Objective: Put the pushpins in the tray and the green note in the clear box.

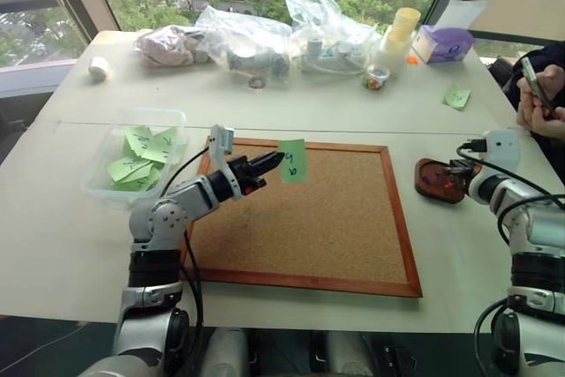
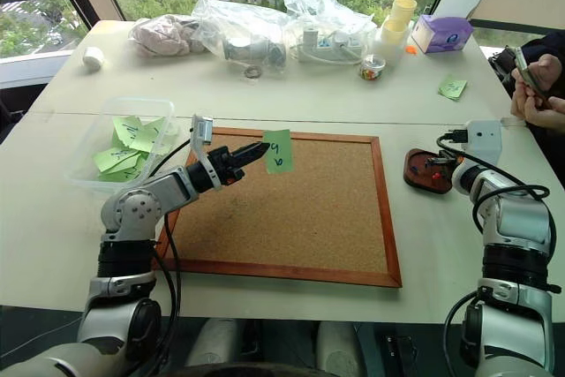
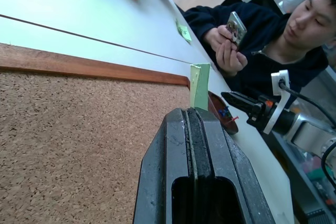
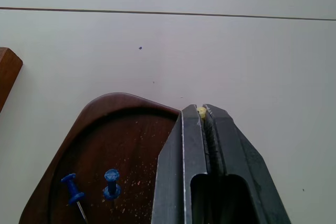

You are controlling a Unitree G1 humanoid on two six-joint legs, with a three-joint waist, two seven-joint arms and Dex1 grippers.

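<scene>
The green note (image 1: 292, 161), marked with a dark "9", hangs upright above the cork board's far edge, with my left gripper (image 1: 275, 162) shut on its side. To its left sits the clear box (image 1: 99, 181) with several similar green notes inside. Over the far edge of the reddish-brown tray (image 4: 121, 140) is my right gripper (image 4: 202, 113), shut on a yellow pushpin (image 4: 201, 112) that peeks out at the fingertips. Two blue pushpins (image 4: 111, 183) lie in the tray. The tray (image 1: 434, 183) sits on the table just right of the cork board.
The wood-framed cork board (image 1: 309, 227) fills the middle of the table. Clear plastic bags (image 1: 247, 41), a small cup of pins (image 1: 376, 78), a purple tissue box (image 1: 446, 41) and a loose green note (image 1: 456, 97) lie farther back. A person's hands (image 1: 540, 99) hold a phone at the right edge.
</scene>
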